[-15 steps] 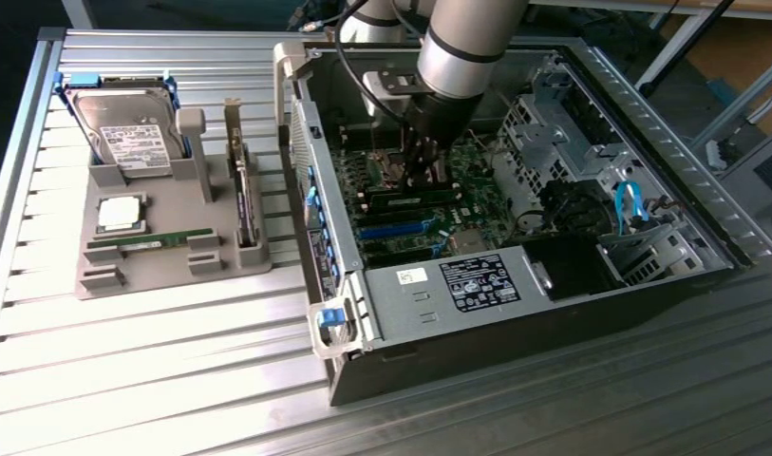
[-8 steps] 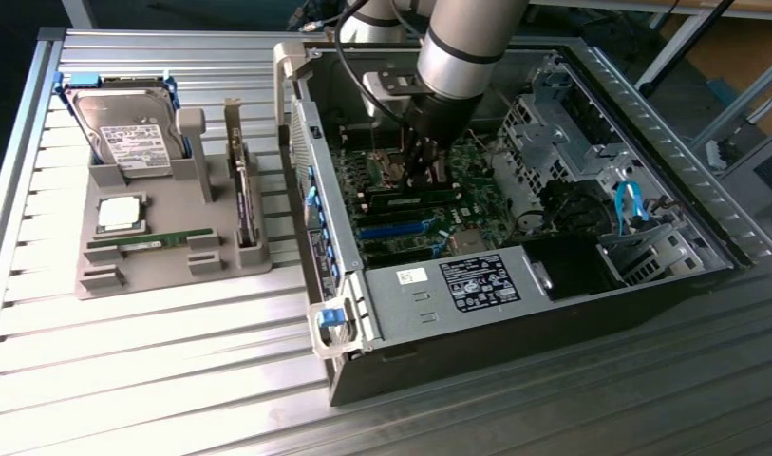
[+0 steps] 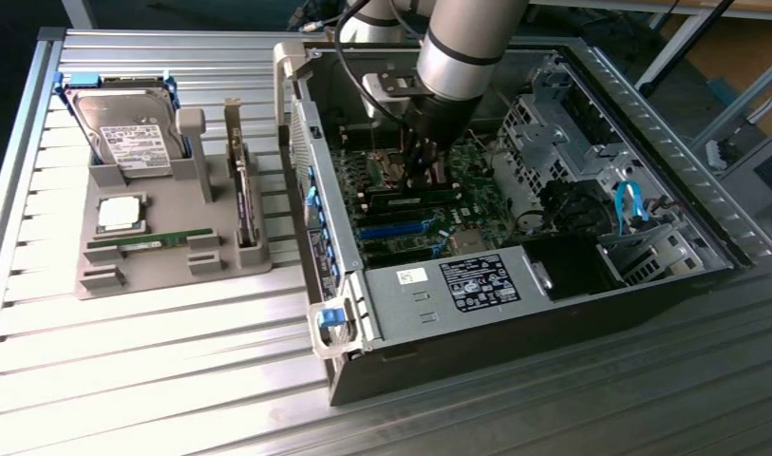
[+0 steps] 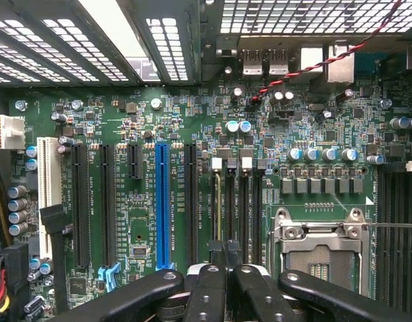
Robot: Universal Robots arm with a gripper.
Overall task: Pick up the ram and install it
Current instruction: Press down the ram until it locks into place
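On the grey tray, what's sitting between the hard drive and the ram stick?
The exterior view shows the square silver processor chip lying between the hard drive and the ram stick.

Dark green printed motherboard (image 4: 192, 121) carrying one bright blue expansion slot (image 4: 163, 201) among black ones; pale grey plastic parts tray (image 3: 170, 242) on a ribbed silver metal surface (image 3: 132, 380); glossy black jaws

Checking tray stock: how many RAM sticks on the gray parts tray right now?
1. The ram stick lies flat near the gray tray's front edge, in front of the square processor chip. The upright card beside it isn't RAM; it could hide another.
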